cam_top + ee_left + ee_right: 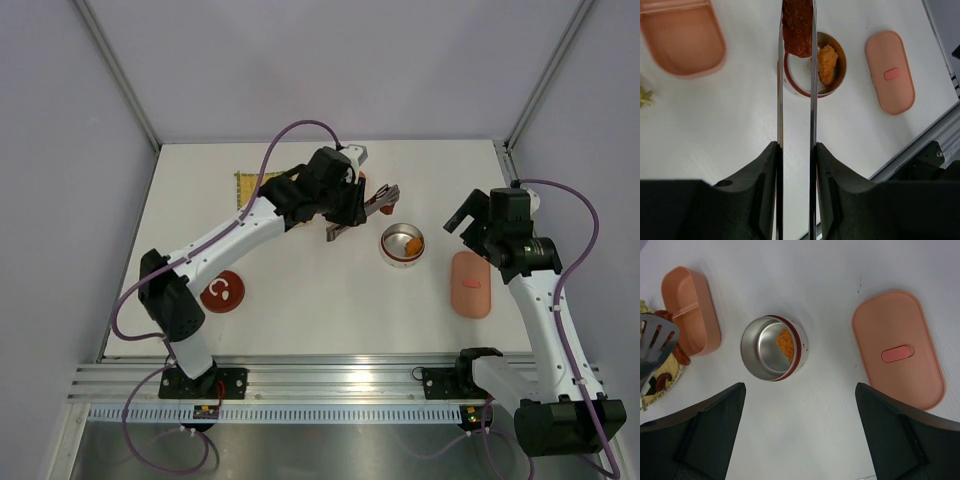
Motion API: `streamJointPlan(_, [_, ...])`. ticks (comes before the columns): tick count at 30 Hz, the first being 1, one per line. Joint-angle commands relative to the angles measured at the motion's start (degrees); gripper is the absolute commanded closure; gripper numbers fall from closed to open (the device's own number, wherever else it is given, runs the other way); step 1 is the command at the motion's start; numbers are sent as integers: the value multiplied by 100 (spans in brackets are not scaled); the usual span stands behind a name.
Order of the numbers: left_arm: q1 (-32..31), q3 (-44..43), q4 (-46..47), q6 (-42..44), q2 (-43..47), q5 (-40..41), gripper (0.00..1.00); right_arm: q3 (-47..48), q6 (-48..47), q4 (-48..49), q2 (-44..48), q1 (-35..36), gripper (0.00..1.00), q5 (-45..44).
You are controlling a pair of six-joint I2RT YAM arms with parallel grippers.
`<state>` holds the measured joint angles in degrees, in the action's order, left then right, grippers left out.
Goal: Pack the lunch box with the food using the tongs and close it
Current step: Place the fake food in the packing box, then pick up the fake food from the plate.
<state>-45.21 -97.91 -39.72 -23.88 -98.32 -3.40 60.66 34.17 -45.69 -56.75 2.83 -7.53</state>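
Observation:
My left gripper [796, 145] is shut on the tongs [813, 100], whose two slim arms run up the middle of the left wrist view. Their tips pinch a brown-red piece of food [797, 27] above and just beyond the far rim of a round steel container [836, 75] that holds an orange lump [827, 62]. The open pink lunch box [682, 37] lies to the upper left, its lid [889, 72] to the right. From above, the tongs [380, 200] point toward the steel container [402, 243]. My right gripper [800, 390] is open with nothing between its fingers, hovering over bare table between the container [772, 347] and the lid [897, 347].
A yellow woven mat [248, 185] with more food lies at the back left, partly under the left arm. A red round lid [222, 291] sits front left. The pink lid [471, 284] lies front right beside the right arm. The aluminium rail [330, 375] runs along the near edge.

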Motion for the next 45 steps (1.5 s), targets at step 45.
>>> streamJointPlan(45, [-463,-694,-263,32,-152,708,59,68,2,-168,252,-28,1,-223])
